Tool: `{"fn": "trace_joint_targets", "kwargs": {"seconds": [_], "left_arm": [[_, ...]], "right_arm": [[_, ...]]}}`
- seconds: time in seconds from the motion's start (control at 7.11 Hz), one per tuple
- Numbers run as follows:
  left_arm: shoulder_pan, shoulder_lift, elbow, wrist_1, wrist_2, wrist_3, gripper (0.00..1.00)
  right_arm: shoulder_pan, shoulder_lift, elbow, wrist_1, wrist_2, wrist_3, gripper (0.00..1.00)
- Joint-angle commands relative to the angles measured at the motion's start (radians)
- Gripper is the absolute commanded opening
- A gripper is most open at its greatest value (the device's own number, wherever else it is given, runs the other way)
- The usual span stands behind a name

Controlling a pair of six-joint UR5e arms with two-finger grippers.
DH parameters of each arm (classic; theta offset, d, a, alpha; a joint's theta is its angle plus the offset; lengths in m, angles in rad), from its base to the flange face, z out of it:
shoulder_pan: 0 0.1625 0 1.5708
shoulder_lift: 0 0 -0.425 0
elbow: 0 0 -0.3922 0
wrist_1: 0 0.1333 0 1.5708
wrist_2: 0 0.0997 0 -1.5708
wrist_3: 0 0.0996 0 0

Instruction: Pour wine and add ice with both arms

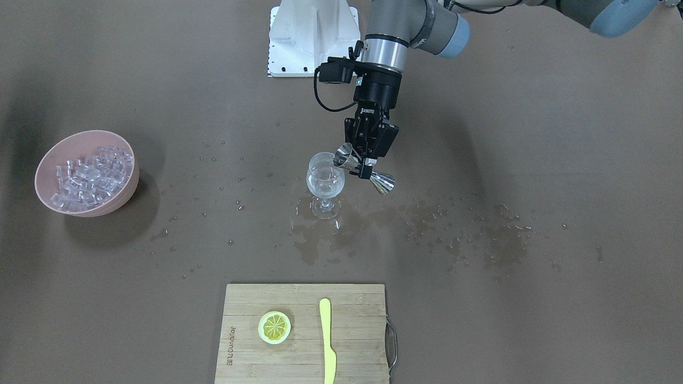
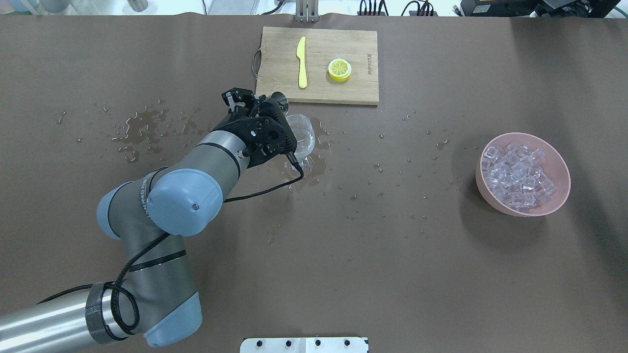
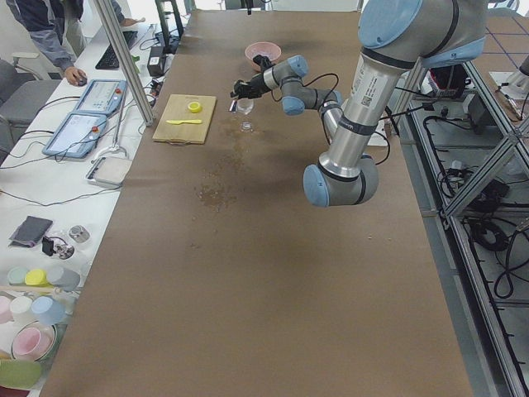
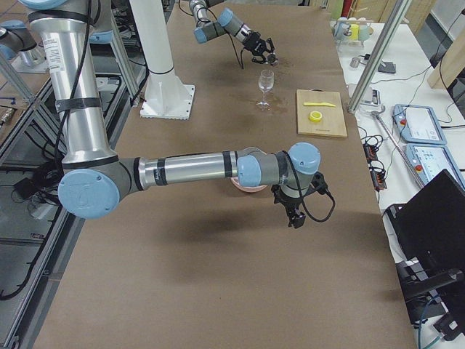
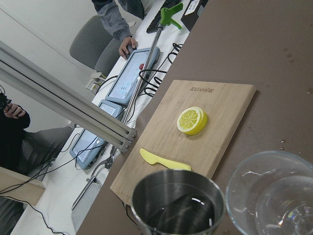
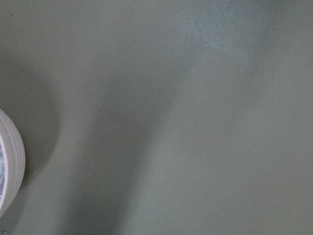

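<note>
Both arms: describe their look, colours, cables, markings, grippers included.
The left arm and right arm are grey-silver tubes with pale blue joint caps. Black cable runs along the left arm, looping near its base. The left gripper is black with small white lettering; the right gripper is black too, with a looped cable.

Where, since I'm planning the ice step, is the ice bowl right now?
In the overhead view the pink bowl of ice sits on the robot's right side of the table, well apart from the wine glass at centre.
</note>
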Motion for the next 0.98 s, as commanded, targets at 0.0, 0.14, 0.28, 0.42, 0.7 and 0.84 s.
{"fn": "trace_joint_targets", "kwargs": {"seconds": [0.0, 0.14, 0.28, 0.42, 0.7, 0.84], "left_arm": [[0.002, -0.019, -0.001, 0.05, 0.004, 0.067, 0.0], [0.003, -0.036, -0.001, 0.088, 0.006, 0.069, 0.0], [0.005, -0.062, -0.001, 0.138, 0.021, 0.083, 0.0], [0.011, -0.087, -0.004, 0.212, 0.026, 0.091, 0.0], [0.026, -0.098, -0.001, 0.252, 0.04, 0.141, 0.0], [0.026, -0.108, -0.004, 0.29, 0.04, 0.19, 0.0]], "right_arm": [[0.0, 0.0, 0.004, 0.0, 0.0, 0.0, 1.0], [0.0, 0.0, 0.003, 0.0, 0.0, 0.0, 1.0], [-0.002, 0.0, 0.0, 0.002, 0.0, 0.0, 1.0], [-0.003, 0.0, -0.009, 0.044, 0.0, 0.0, 1.0], [-0.005, -0.002, -0.037, 0.084, 0.002, 0.002, 1.0], [-0.005, -0.002, -0.034, 0.084, 0.002, 0.002, 1.0]]}}
